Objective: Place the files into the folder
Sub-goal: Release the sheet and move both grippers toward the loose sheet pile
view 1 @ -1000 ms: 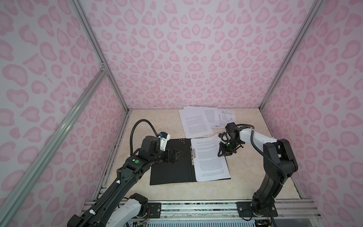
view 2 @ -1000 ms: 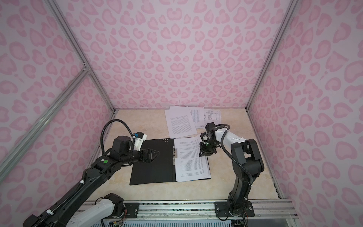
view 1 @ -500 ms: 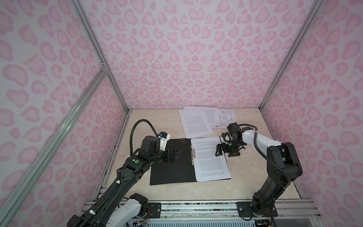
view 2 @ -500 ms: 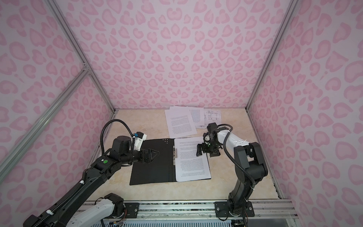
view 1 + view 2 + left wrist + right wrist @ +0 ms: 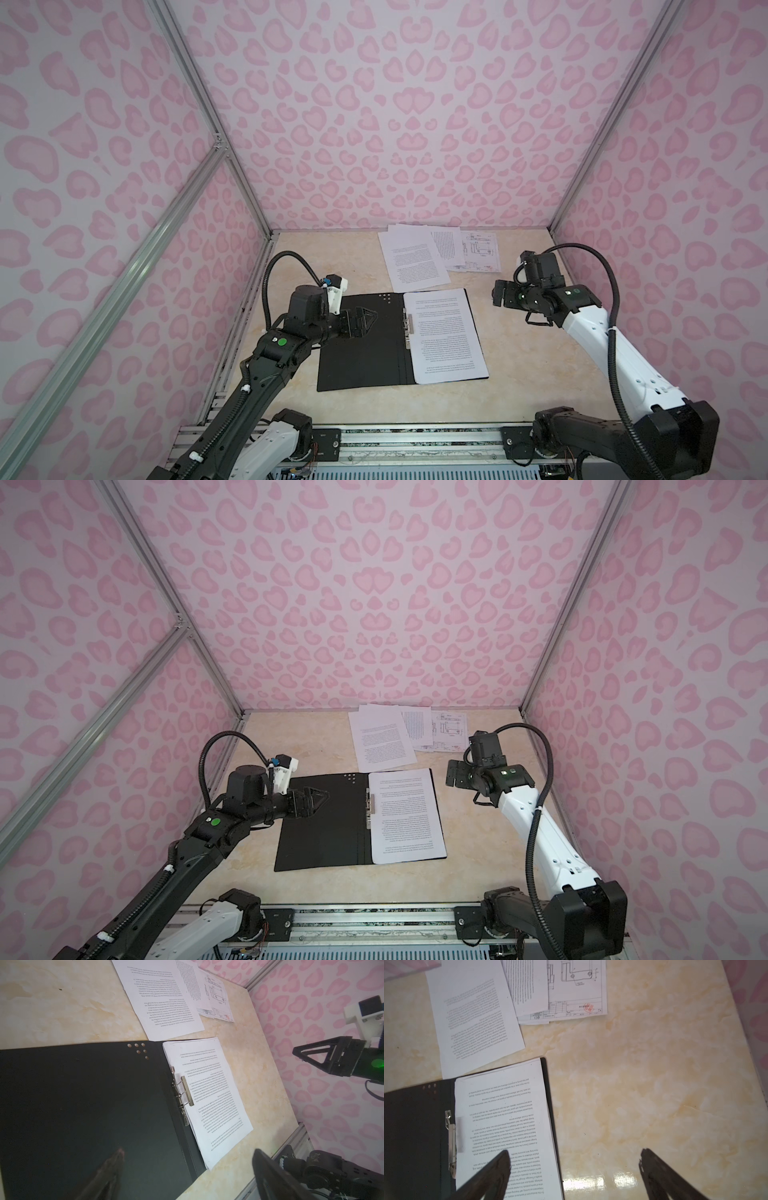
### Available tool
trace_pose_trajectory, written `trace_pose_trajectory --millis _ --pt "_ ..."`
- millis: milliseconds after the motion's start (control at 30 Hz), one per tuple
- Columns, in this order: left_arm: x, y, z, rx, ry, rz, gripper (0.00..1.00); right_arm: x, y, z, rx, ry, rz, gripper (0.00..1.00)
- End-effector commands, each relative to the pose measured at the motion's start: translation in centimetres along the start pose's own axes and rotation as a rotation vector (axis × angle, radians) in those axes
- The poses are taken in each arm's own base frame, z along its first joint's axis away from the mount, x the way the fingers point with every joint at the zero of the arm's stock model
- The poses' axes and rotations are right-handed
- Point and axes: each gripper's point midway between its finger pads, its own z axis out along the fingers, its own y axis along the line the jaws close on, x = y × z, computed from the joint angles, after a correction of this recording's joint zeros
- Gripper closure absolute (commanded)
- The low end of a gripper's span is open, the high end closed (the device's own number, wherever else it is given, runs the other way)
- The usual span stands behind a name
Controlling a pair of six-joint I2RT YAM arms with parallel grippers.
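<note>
Folder (image 5: 361, 353), open flat on table (image 5: 536, 365), a few text sheets (image 5: 444, 332) on right leaf; more files (image 5: 415, 257) behind. Left jaws wide over left leaf; right jaws wide, empty.

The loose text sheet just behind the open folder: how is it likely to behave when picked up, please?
The sheet is thin paper, so it would probably flop and weigh little. Lying flat on the smooth table, it may slide rather than lift.
</note>
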Motion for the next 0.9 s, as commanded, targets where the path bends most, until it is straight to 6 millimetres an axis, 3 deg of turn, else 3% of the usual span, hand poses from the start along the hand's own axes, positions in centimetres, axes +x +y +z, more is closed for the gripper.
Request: trace_pose_trajectory --millis 0,200,400,500,733,867 --pt "-1.3 0.0 -0.6 -0.021 -0.056 0.002 0.03 -2.7 0.8 0.1 -0.080 -0.093 0.073 0.02" --pt "-1.4 -0.8 0.3 0.037 -0.039 -0.072 0.01 -4.7 3.7 1.8 -0.262 -0.117 0.111 0.09" --pt "-2.2 -0.3 4.0 0.045 0.049 -0.139 0.01 -5.0 7.3 7.5 -0.435 -0.033 0.056 0.19" --pt "-3.3 0.6 7.0 0.014 0.110 -0.165 0.04 -5.6 9.2 10.7 -0.494 0.011 0.028 0.22" --pt "-7.6 4.4 16.6 -0.033 0.201 -0.215 0.20 -6.5 12.4 18.7 -0.543 0.118 0.009 0.27" --pt "-9.3 6.3 21.4 -0.011 0.220 -0.259 0.23 -7.2 13.9 21.8 -0.548 0.152 -0.008 0.29"
